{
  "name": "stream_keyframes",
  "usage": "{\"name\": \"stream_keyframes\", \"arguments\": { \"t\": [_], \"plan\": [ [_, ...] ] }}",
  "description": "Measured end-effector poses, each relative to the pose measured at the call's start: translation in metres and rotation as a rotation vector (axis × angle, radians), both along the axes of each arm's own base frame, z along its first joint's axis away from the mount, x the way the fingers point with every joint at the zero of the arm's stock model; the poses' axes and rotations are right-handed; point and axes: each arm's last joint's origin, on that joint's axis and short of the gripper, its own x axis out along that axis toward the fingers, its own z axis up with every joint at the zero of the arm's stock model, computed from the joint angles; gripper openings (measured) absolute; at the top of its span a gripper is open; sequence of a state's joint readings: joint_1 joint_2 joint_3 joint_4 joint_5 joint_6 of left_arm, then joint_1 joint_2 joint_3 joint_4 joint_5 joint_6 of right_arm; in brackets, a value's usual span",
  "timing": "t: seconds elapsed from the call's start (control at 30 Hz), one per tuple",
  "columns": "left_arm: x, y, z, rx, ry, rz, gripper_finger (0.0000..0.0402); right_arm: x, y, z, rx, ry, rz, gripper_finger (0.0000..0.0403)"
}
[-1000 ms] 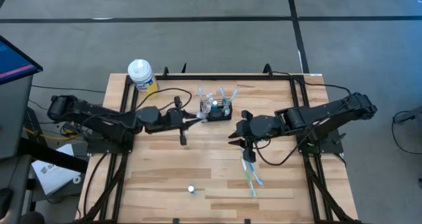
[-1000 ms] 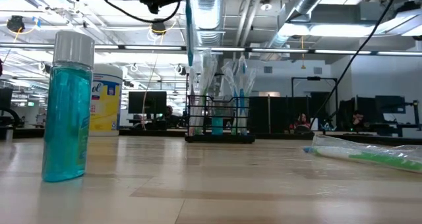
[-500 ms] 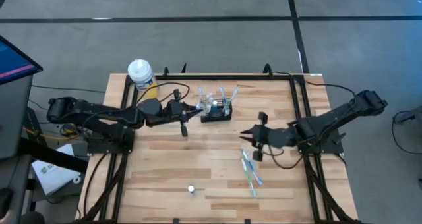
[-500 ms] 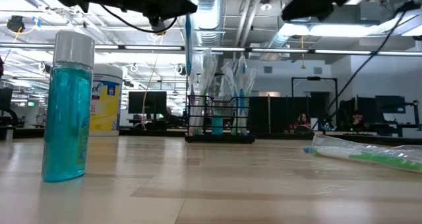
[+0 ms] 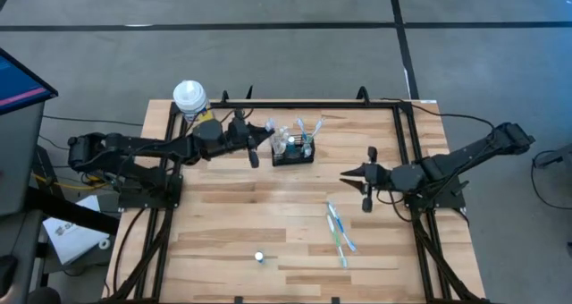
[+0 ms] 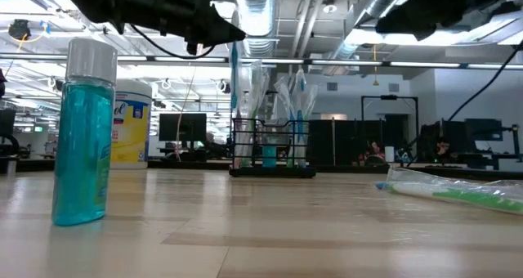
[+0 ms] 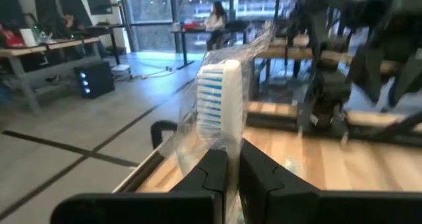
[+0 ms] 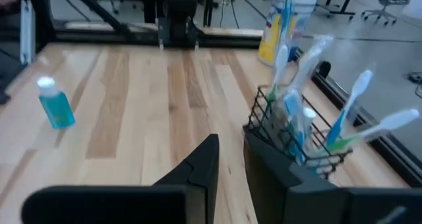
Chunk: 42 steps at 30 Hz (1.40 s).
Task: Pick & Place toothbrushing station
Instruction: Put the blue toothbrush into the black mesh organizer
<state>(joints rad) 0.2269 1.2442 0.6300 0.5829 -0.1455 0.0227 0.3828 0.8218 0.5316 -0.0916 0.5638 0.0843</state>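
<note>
At the table's far middle stands the holder [image 5: 293, 152]. Just left of it, the left gripper [image 5: 254, 148] pinches a wrapped toothbrush [image 7: 221, 92]; lower it plumb into a free compartment. The right gripper [image 5: 367, 189], seemingly near-closed and empty, waits aside.

Toothbrushing station [image 5: 293, 152] stands at the tabletop [image 5: 223, 223] rear centre. Left claw [image 5: 254, 149] is just left of it; right claw [image 5: 367, 177] is well right. Wrapped toothbrushes [image 5: 340, 234] lie front-right.
</note>
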Motion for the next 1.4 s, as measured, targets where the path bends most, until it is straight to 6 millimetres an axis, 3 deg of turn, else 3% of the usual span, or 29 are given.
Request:
{"name": "stream_keyframes", "arguments": {
  "t": [0.4,1.17,1.4],
  "plan": [
    [0.020,0.007,-0.028,-0.064,0.029,-0.007,0.0007,-0.004,-0.001,0.005,-0.037,-0.020,0.006,0.0063],
    [0.004,0.011,-0.048,-0.077,-0.024,0.026,0.0008,-0.003,-0.001,0.006,-0.041,-0.032,0.006,0.0063],
    [0.014,0.014,-0.068,-0.084,-0.009,0.027,0.0008,-0.002,-0.001,0.006,-0.041,-0.033,0.006,0.0063]
  ]
}}
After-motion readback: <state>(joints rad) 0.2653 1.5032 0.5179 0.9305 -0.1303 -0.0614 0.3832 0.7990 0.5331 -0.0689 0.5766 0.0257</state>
